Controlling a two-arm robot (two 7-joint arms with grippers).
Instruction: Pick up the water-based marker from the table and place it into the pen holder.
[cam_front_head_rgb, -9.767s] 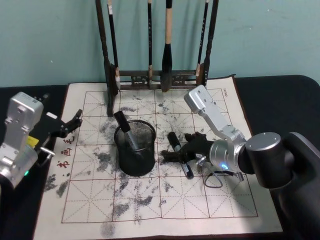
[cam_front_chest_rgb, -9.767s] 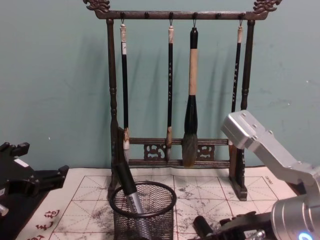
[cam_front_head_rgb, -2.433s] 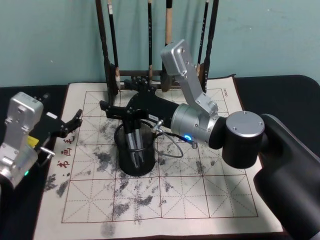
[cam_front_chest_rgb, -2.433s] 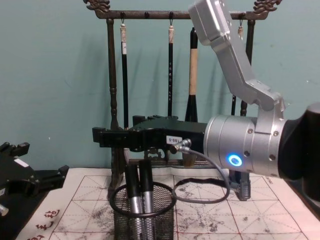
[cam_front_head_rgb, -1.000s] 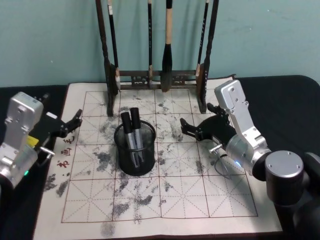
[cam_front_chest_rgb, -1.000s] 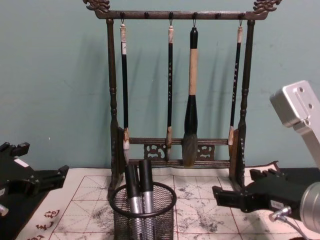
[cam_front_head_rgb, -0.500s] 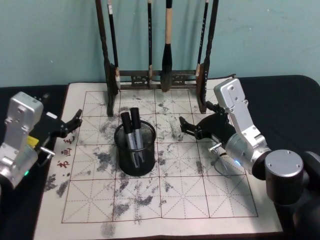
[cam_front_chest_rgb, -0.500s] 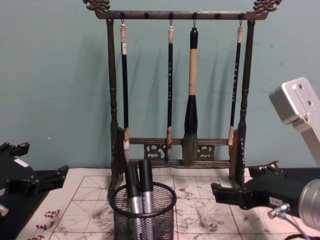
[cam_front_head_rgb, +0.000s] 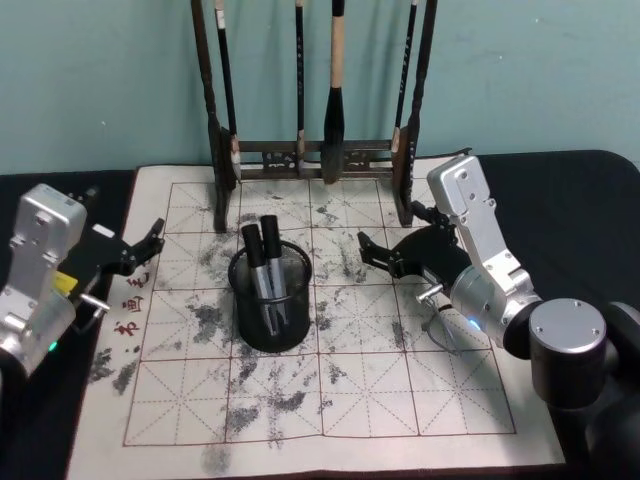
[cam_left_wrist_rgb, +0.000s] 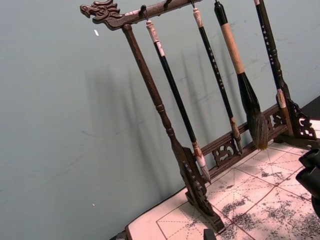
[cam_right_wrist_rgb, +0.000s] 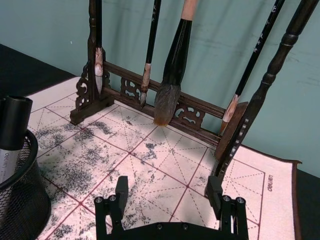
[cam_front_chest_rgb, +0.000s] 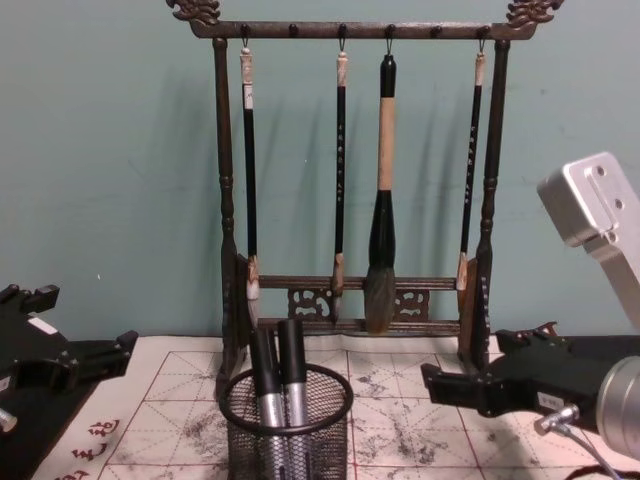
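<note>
From my remote station I see the right gripper (cam_front_head_rgb: 372, 252) held low over the ink-stained calligraphy mat (cam_front_head_rgb: 330, 380), to the right of the pen holder (cam_front_head_rgb: 271, 297) and apart from it, its black fingers pointing toward the holder. Its jaws stand spread and hold nothing, as the right wrist view confirms, where the two fingertips (cam_right_wrist_rgb: 121, 189) sit wide apart above the mat. The right forearm rises from the gripper to a silver elbow link (cam_front_head_rgb: 458, 200) near the right post of the wooden brush rack (cam_front_head_rgb: 312, 155), then bends back down toward the robot's body. The pen holder stands on the mat in front of the rack, left of centre. Two water-based markers (cam_front_head_rgb: 262, 265) stand inside it, side by side and leaning slightly, their black caps above the rim; the chest view shows them as well (cam_front_chest_rgb: 279, 372). The left gripper (cam_front_head_rgb: 140, 248) is parked over the mat's left edge, well apart from the holder, its jaws parted and empty. Four brushes (cam_front_chest_rgb: 382, 190) hang from the rack's top bar.
</note>
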